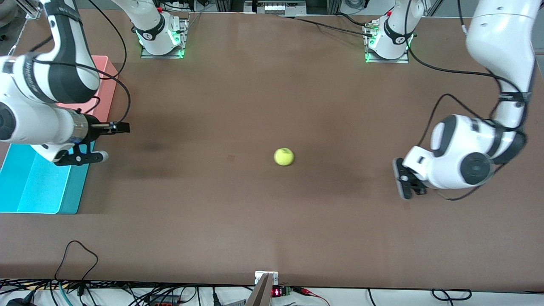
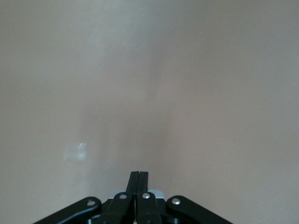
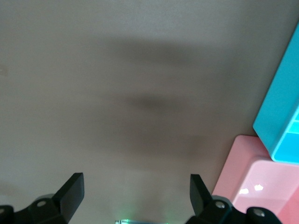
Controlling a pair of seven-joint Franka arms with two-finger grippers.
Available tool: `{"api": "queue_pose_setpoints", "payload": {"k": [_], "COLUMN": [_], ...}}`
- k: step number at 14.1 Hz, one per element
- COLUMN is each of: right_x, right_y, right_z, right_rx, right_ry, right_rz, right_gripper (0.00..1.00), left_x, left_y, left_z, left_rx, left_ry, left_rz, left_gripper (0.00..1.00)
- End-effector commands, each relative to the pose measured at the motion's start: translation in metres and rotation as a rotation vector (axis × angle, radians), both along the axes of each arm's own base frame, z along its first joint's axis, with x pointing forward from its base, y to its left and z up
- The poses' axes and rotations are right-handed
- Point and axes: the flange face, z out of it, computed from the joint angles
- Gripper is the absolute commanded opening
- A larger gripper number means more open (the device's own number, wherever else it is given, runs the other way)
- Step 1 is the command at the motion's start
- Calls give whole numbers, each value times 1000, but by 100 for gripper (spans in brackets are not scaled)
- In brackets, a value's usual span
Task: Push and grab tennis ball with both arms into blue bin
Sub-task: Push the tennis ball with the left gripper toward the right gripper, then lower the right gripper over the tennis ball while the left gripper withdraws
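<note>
Right now I see the small fuzzy yellow-green tennis ball [image 1: 284,156] loose mid-table, well apart from the cyan plastic bin [image 1: 38,187]. Left gripper [image 1: 403,183] closed, right gripper [image 3: 135,191] spread. Light and springy, it probably rolls; I'd pinch across its middle.

Right arm reaches in from its base, elbow bent, forearm held high at its own end of the tabletop. The right gripper [image 1: 106,142] points toward the middle, fingers [image 3: 72,189] spread wide apart. Left arm folds down sharply at its end. The left gripper [image 1: 403,185] hangs well above the tabletop, fingers [image 2: 138,179] pressed together.
</note>
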Motion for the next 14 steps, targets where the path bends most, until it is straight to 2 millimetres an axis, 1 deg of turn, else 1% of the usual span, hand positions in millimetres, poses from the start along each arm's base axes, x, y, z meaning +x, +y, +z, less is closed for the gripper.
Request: {"api": "queue_pose_setpoints", "payload": {"k": [1, 2, 3, 4, 5, 6, 7, 8, 9, 10, 11, 12, 13, 14], "right_x": [-16, -21, -29, -42, -58, -74, -86, -95, -101, -107, -114, -118, -123, -128], "right_y": [1, 1, 5, 10, 8, 7, 8, 8, -2, -9, -9, -13, -18, -24], "right_z": [-26, -40, -55, -69, -84, -98, -109, -118, -127, -133, -139, -144, -153, -163], "right_rx": [7, 6, 8, 10, 12, 18, 32, 48, 64, 75, 90, 102, 116, 127], "right_ry": [-18, -17, -25, -41, -55, -69, -84, -88, -89, -81, -67, -54, -45, -54], "right_rz": [-7, -4, 3, 18, 29, 53, 101, 156, 197, 227, 275, 308, 340, 368], "right_gripper": [100, 100, 100, 100, 100, 100, 100, 100, 100, 100, 100, 100, 100, 100], "left_x": [14, 17, 18, 19, 19, 17, 16, 14, 12, 9, 6, 4, 0, -5], "left_y": [18, 23, 21, 18, 18, 16, 13, 11, 2, 1, 0, -4, -12, -20], "left_z": [31, 42, 60, 73, 89, 99, 104, 120, 130, 147, 161, 170, 184, 191], "left_rx": [9, 13, 21, 28, 41, 53, 63, 77, 88, 97, 104, 113, 126, 142], "left_ry": [-44, -52, -48, -41, -36, -29, -17, -28, -44, -72, -92, -109, -132, -138], "left_rz": [44, 70, 93, 135, 200, 254, 312, 379, 433, 497, 574, 660, 788, 894], "left_gripper": [0, 0, 0, 0, 0, 1, 12, 39, 89, 100, 100, 100, 100, 100]}}
